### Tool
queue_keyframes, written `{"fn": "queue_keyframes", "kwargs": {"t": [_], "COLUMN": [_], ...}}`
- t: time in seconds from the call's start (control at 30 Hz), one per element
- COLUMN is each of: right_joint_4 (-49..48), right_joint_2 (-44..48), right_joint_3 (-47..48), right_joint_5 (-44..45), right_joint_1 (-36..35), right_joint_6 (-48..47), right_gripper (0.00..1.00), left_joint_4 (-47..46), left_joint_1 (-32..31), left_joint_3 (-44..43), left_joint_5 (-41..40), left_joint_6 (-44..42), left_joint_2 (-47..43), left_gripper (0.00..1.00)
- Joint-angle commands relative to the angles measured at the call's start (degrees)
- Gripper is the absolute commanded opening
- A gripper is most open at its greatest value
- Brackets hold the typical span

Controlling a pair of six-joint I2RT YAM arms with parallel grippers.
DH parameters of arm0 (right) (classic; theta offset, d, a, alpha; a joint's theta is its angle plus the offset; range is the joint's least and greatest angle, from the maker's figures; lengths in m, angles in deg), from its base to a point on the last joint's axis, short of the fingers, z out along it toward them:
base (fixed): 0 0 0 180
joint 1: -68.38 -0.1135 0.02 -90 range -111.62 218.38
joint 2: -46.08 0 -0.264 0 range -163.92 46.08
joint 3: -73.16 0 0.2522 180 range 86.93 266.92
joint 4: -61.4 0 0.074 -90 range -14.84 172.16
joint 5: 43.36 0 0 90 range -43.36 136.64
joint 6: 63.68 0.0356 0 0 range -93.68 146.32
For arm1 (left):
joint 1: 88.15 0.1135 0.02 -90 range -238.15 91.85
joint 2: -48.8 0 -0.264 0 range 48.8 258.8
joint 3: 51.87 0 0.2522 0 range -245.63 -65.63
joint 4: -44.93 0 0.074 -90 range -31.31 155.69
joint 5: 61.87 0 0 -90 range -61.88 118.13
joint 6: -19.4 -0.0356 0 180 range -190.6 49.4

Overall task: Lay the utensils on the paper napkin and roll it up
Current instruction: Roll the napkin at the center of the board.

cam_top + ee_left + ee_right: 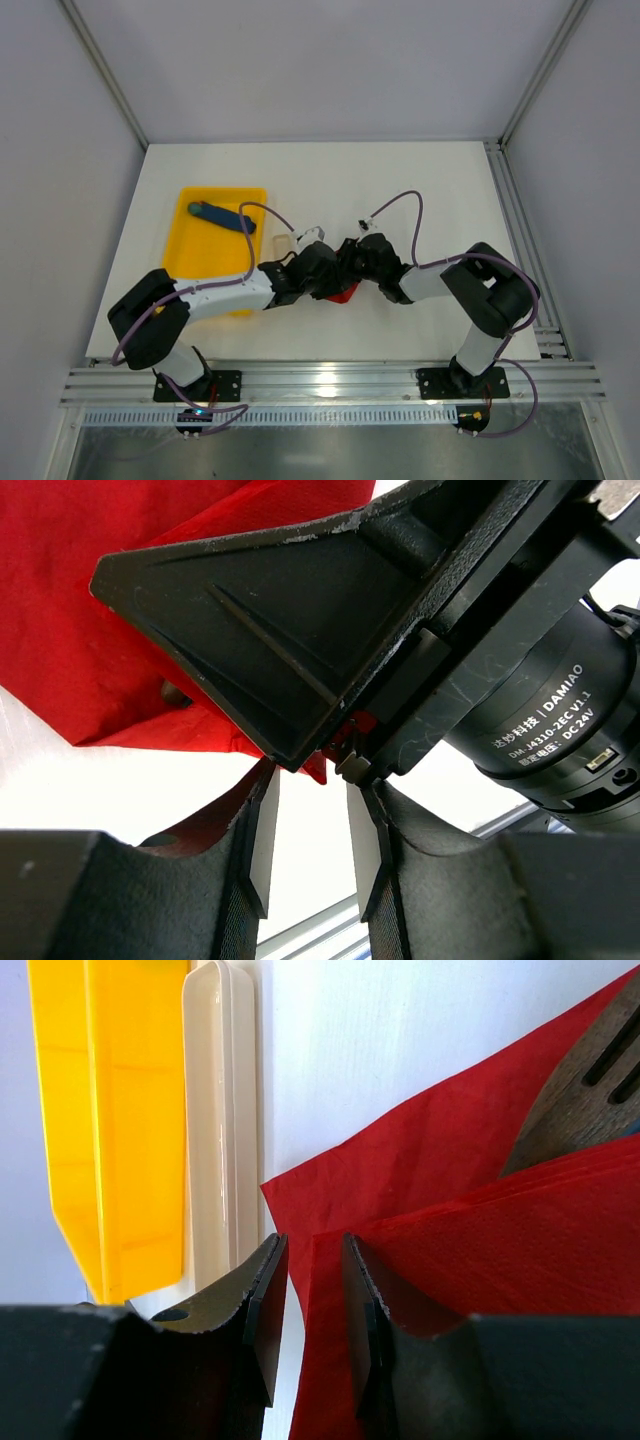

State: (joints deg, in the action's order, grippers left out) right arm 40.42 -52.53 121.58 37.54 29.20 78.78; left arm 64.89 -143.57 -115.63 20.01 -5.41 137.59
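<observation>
Only readable text is white print on the black motor (560,730), right side of the left wrist view. It says "达妙科技 | DAMIAO", then "DM-J4310-2EC V1.1" and "DC:24V" below that, running along the housing.

Black-jointed, white-linked arms (225,293), purple cables (415,215), DAMIAO-marked black motor (545,715).
</observation>
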Motion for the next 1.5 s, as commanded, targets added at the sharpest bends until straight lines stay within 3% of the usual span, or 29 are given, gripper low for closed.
{"fn": "queue_keyframes", "kwargs": {"t": [0.0, 0.4, 0.7, 1.03, 1.47], "right_joint_4": [-3.2, -3.0, -3.1, -3.1, -0.1], "right_joint_2": [2.7, 3.2, 3.1, 3.5, 5.4], "right_joint_3": [-0.5, -0.6, -0.6, -0.6, 0.9], "right_joint_5": [0.8, 1.1, 1.1, 1.4, 2.2], "right_joint_1": [-0.5, -0.5, -0.5, -0.5, -0.2], "right_joint_6": [-0.6, -0.8, -0.6, -0.7, -3.1], "right_gripper": [0.35, 0.35, 0.36, 0.35, 0.40], "left_joint_4": [2.2, 2.5, 4.4, 6.0, 7.5], "left_joint_1": [0.0, 0.0, 0.0, 0.0, 0.0], "left_joint_3": [-1.9, -1.9, -1.6, -1.5, 1.3], "left_joint_5": [-4.4, -4.9, -7.2, -7.5, -9.5], "left_joint_6": [0.7, 1.2, 2.3, 3.2, 4.1], "left_joint_2": [0.1, 0.7, -0.6, -1.1, -2.5], "left_gripper": [0.37, 0.35, 0.22, 0.01, 0.00]}}
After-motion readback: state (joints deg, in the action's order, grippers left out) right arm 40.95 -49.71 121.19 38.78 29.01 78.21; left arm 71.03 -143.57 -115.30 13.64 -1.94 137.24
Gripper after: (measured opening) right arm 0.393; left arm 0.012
